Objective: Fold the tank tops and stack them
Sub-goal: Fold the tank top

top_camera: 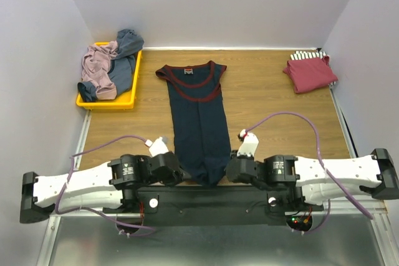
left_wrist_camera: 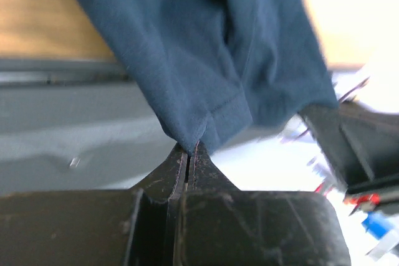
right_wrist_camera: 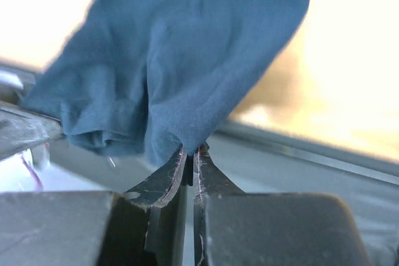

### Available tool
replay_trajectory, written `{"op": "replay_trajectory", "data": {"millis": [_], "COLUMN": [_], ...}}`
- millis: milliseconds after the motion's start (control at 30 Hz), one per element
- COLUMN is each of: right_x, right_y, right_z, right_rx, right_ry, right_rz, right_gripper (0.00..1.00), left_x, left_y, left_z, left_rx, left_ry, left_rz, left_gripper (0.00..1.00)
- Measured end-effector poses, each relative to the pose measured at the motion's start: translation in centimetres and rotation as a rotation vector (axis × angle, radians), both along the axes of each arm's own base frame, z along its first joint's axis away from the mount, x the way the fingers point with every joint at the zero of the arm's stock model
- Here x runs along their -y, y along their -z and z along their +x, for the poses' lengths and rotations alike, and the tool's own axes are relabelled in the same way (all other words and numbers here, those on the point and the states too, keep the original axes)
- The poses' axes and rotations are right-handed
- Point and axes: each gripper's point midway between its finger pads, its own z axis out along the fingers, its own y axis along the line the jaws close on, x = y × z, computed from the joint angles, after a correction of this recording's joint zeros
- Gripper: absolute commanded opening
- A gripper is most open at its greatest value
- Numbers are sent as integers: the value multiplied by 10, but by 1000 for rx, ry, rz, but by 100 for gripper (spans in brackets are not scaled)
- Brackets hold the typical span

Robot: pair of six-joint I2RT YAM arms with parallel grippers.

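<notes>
A navy tank top (top_camera: 198,119) with maroon trim lies lengthwise down the middle of the wooden table, neck at the far end, hem at the near edge. My left gripper (top_camera: 179,175) is shut on the hem's left corner; the left wrist view shows the navy cloth (left_wrist_camera: 206,60) pinched at the gripper (left_wrist_camera: 189,149) tips. My right gripper (top_camera: 224,171) is shut on the hem's right corner, where the cloth (right_wrist_camera: 199,48) bunches above the gripper (right_wrist_camera: 194,149). A dark red top (top_camera: 310,73) lies folded at the far right on a striped one (top_camera: 303,55).
A yellow tray (top_camera: 107,101) at the far left holds a heap of mauve (top_camera: 98,68) and grey-blue (top_camera: 128,48) tops. White walls close in the table on three sides. Purple cables loop over both arms at the near edge.
</notes>
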Motion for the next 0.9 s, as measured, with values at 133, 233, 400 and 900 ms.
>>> {"op": "replay_trajectory", "data": {"millis": [133, 233, 400, 900], "right_x": [-7, -11, -5, -2], "right_y": [-31, -52, -72, -45], "right_z": [35, 64, 100, 199], "right_rx": [112, 192, 282, 288], "right_ry": [58, 98, 135, 150], "right_rz": [-13, -49, -109, -228], "right_gripper": [1, 1, 1, 1], "left_x": [-9, -17, -25, -50], "left_y": [-20, -42, -92, -79], "left_z": [37, 68, 121, 234], "left_rx": [86, 180, 349, 455], "left_ry": [-126, -201, -281, -334], "left_rz": [-43, -45, -13, 160], "left_gripper": [0, 0, 0, 0]}}
